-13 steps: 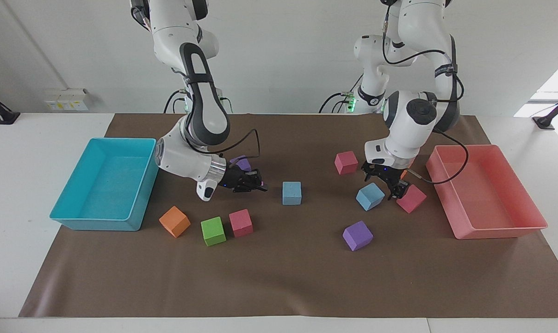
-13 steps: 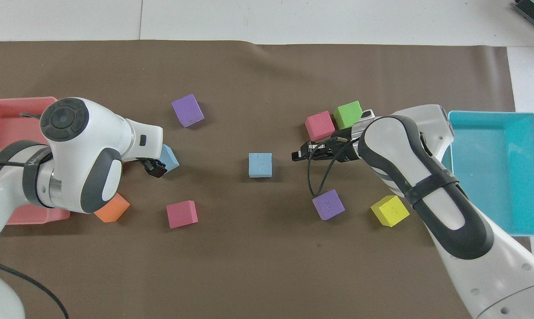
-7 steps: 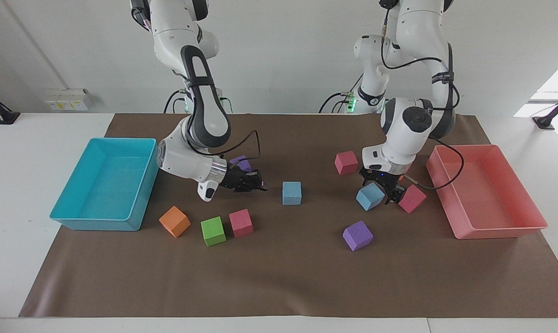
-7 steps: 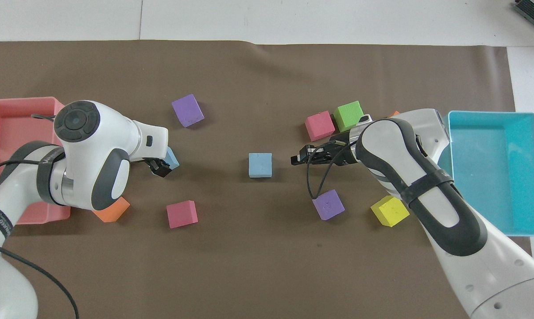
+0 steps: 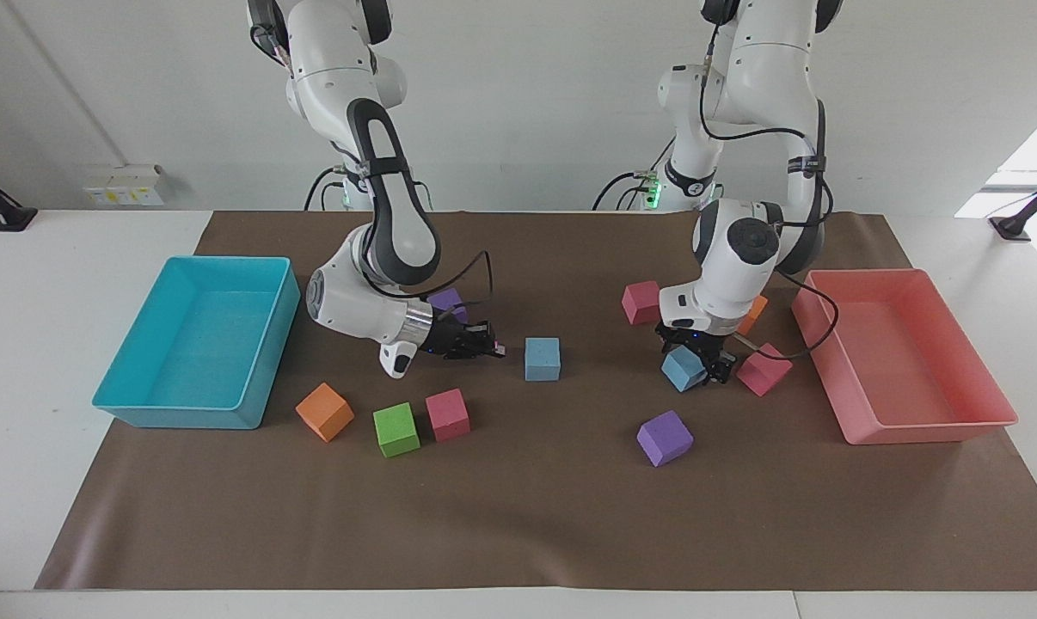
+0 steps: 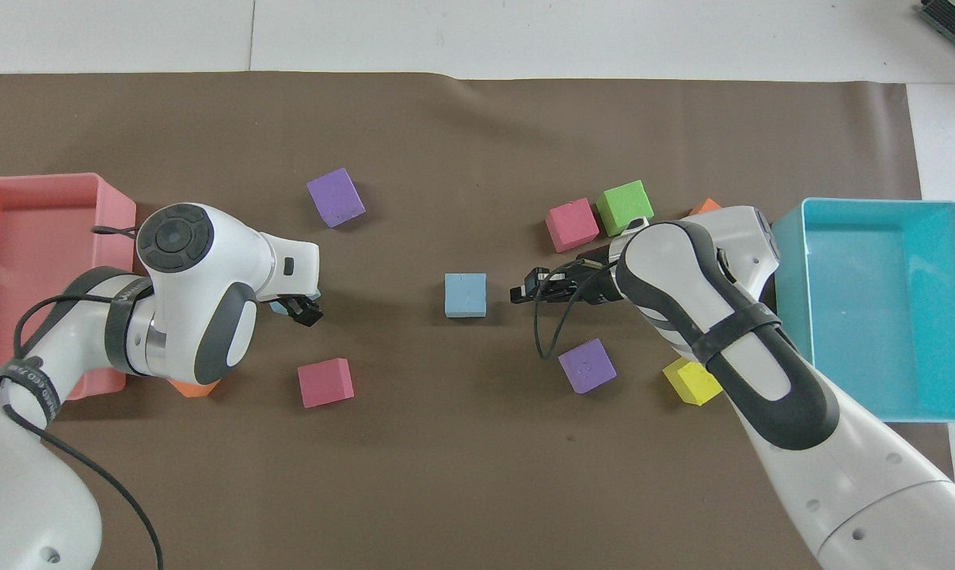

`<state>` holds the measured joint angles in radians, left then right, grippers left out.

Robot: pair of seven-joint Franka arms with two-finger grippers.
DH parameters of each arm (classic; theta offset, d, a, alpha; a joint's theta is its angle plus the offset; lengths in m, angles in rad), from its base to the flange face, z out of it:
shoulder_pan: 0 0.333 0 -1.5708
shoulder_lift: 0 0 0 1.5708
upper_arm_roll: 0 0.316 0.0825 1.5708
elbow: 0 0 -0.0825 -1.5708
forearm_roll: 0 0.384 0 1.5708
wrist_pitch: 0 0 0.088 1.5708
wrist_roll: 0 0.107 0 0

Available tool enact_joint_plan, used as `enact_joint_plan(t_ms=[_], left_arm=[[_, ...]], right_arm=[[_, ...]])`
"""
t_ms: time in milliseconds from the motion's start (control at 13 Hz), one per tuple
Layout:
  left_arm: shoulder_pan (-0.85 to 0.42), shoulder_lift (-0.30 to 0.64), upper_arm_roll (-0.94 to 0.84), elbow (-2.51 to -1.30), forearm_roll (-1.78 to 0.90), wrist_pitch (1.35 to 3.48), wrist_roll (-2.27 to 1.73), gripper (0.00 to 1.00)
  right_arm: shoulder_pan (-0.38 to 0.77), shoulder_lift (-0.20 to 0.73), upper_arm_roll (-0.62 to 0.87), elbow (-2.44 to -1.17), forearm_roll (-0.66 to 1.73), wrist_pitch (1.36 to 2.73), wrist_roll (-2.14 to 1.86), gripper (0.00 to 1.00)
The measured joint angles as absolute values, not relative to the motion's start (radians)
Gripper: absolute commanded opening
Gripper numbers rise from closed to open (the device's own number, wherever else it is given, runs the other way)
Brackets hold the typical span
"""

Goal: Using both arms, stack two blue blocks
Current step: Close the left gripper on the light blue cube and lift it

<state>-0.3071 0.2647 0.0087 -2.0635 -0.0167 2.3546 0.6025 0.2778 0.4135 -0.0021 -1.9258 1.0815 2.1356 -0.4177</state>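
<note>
Look at the facing view first, with 12 o'clock at the top where the robots stand.

Your left gripper is down on one blue block. Its fingers are apart, and the block sits between them. You cannot tell if the fingers touch the block. This block lies on the brown mat, toward the left arm's end of the table. A pink cube is just beside it at 3 o'clock. A purple cube is near it at 6 o'clock. Another pink cube is at 11 o'clock from it. An orange cube peeks out from the arm at 1 o'clock.

Your right gripper is tilted, low over the mat. Its fingers are together and it holds nothing. The other blue block is at 3 o'clock from its tip, close but apart. This block sits alone near the middle of the mat.

The two blue blocks are well apart, so they are not stacked yet.

A second purple cube is at 11 o'clock from the right gripper. A green cube and a pink cube touch each other at about 7 o'clock from it, with an orange cube near them.

The blue tray is at the right arm's end of the table. The pink tray is at the left arm's end.

From overhead, the left arm hides almost all of its blue block. The middle blue block shows whole, at 9 o'clock from the right gripper.
</note>
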Motion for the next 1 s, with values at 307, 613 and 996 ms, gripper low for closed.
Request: enact_joint_plan(t_ms=[307,613,996], left_arm=[[-0.311,0.265,0.009,-2.064,-0.005,2.322,0.564,0.00],[-0.313,0.264,0.009,-2.064,0.010,2.319,0.528,0.00],[-0.315,0.264,0.009,-2.021,0.011,2.309,0.455,0.00]], right_arm=[[0.279,0.414,-0.002,-1.927,1.082,2.138,-0.418,0.00],[0.279,0.414,-0.002,-1.927,1.082,2.138,-0.418,0.00],[0.279,0.414,-0.002,-1.927,1.082,2.138,-0.418,0.00]])
